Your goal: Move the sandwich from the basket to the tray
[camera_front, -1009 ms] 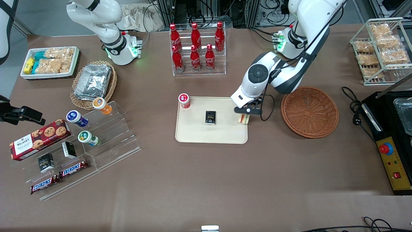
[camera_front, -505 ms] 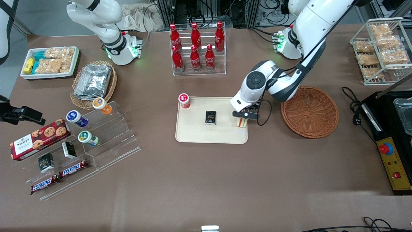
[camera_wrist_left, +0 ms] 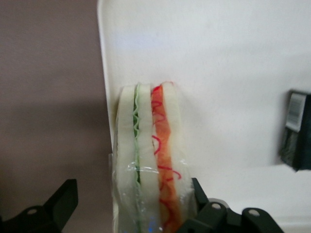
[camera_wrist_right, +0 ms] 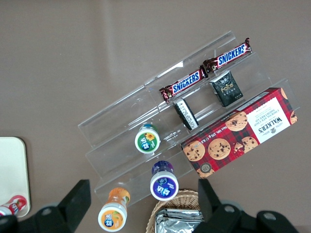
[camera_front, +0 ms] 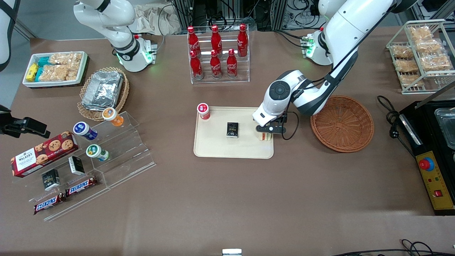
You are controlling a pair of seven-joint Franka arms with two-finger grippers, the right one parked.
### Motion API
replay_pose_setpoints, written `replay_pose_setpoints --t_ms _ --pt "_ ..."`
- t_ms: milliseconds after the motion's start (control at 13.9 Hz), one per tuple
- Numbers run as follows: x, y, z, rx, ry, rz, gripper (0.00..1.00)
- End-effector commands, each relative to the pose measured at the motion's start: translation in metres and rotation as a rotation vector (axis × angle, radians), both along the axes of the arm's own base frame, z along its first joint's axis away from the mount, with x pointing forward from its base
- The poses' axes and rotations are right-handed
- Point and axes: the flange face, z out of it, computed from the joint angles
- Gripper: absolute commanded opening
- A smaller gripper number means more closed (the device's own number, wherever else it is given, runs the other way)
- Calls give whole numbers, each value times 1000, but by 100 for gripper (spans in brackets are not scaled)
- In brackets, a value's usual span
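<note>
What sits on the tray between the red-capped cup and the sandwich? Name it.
In the front view, a small black box lies on the tray between the red-capped cup and the sandwich, over which the gripper is.

six red cola bottles (camera_front: 217,53) stand in a clear rack at twelve o'clock on the table. a stepped acrylic stand (camera_front: 106,156) at eight o'clock carries snickers bars (camera_front: 65,195), a cookie box (camera_front: 42,153) and small tubs. foil containers (camera_front: 103,89) fill a pale wicker basket at ten o'clock.
</note>
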Motion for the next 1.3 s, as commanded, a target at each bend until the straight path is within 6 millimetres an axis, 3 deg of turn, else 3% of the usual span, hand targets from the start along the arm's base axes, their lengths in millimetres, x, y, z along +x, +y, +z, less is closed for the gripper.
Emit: replay_pose_setpoints --t_ms 0,360,577,793,937,1009,1225 --pt "15 -8 62 46 -42 97 100" --pt "78 -6 185 59 -18 220 100" --pt "91 25 249 37 -21 222 100" --pt "95 99 305 -12 23 161 100" --pt "98 150 327 -3 33 128 100" --pt "104 188 333 10 40 145 100" --pt "99 283 371 -28 0 96 100"
